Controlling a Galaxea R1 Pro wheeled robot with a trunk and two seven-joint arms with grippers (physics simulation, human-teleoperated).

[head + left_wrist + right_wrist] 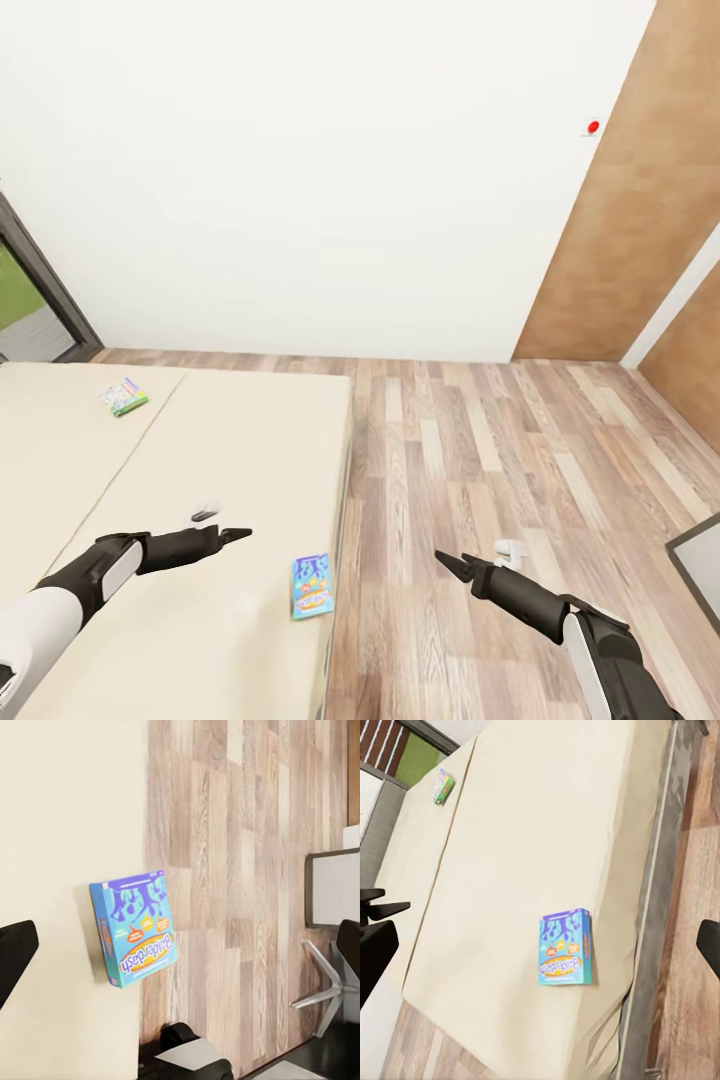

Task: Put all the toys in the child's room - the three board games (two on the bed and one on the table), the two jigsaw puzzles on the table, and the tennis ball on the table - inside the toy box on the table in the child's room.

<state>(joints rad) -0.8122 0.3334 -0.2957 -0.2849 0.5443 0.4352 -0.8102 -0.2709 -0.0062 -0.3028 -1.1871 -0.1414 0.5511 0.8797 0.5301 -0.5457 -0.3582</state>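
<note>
Left claw [238, 535] hovers, its opening impossible to tell, with the thin, stiff, blue printed cardboard game box [311, 586] at its four o'clock on the beige bed [230, 440], best pinched across the overhanging edge.

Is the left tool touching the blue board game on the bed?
Apart. In the head view, bare mattress separates the left tool from the blue board game on the bed.

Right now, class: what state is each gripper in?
Left gripper: cannot be told, holding nothing.
Right gripper: cannot be told, holding nothing.
</note>
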